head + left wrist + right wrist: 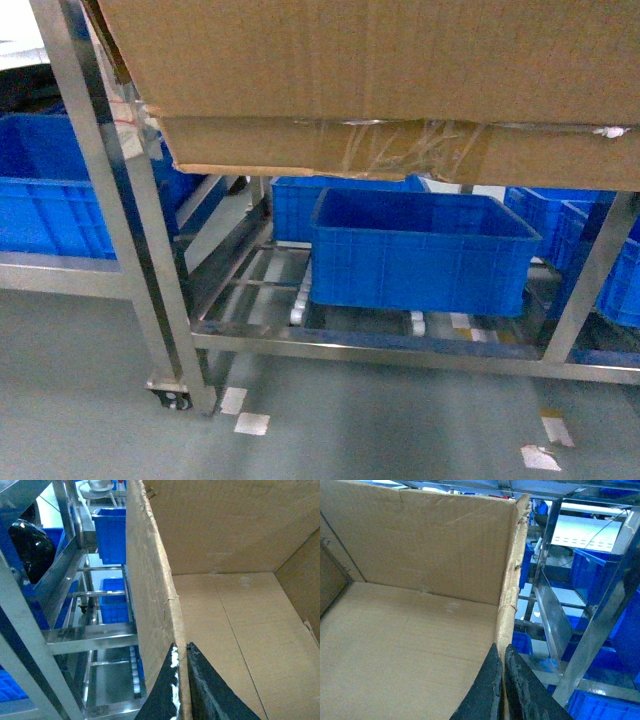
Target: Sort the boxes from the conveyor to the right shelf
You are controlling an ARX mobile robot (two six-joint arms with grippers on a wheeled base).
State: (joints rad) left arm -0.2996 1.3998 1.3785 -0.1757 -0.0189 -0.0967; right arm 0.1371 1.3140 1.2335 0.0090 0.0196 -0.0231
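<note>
Closest to each wrist camera is a pair of black gripper fingers pinching a cardboard wall. The left gripper [182, 680] is clamped on the left wall of the cardboard box [235, 605], one finger outside the wall and one inside, so the box's open interior spreads away to that gripper's right. The right gripper [501, 685] is clamped the same way on the opposite wall — here the box's bare floor lies to its left and the worn, frayed top edge runs straight ahead of the fingers.

In the head view the box fills the upper part of the scene, its underside showing crinkled clear tape [400, 145] along the seam. It hangs above the lower level of the steel shelf [130, 220] and overlaps the shelf's square posts.

Beyond each gripper's outer side stand the shelf's shiny rails and posts. Below the box, a blue crate [420, 250] sits on the bottom rails with their small white rollers [300, 300]; more blue crates stand behind and to either side. A caster wheel [172, 398] carries the near post on the grey floor [90, 410].
</note>
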